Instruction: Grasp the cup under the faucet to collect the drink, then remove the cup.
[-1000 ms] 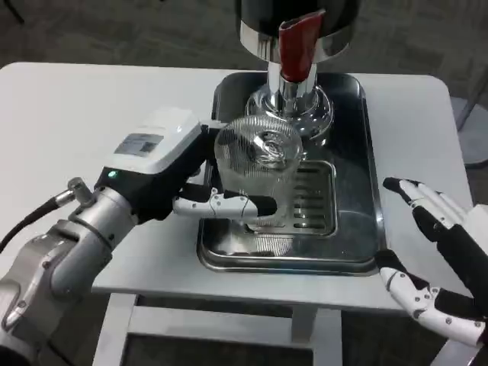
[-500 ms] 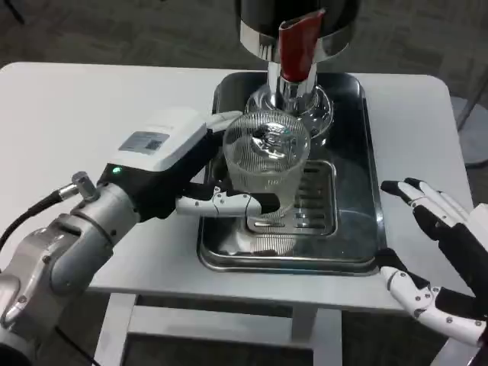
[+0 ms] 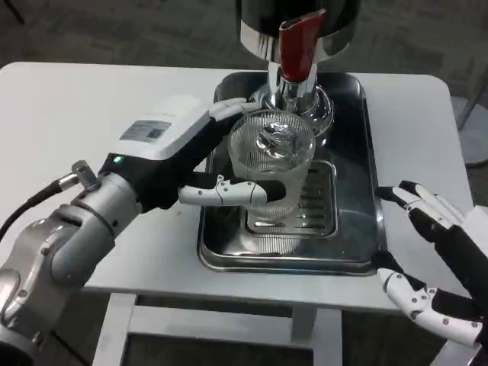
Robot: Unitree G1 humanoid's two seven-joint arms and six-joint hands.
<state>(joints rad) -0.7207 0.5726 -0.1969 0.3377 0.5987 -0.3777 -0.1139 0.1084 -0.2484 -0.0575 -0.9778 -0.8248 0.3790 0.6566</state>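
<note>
A clear ribbed cup (image 3: 272, 156) stands upright above the drip grate (image 3: 309, 200) of the steel tray (image 3: 358, 137), just in front of and below the chrome faucet (image 3: 293, 95) with its red handle (image 3: 297, 42). My left hand (image 3: 191, 164) is opening around the cup from the left, one finger wrapped across its front and another behind its rim. The cup looks empty. My right hand (image 3: 438, 259) hovers open at the table's right front corner, fingers spread, holding nothing.
The dispenser's dark body (image 3: 297, 15) rises at the back of the tray. The white table (image 3: 69, 122) stretches bare to the left; its front edge lies just below the tray.
My left hand has risen a little and opened its fingers around the cup. The right hand barely shifted.
</note>
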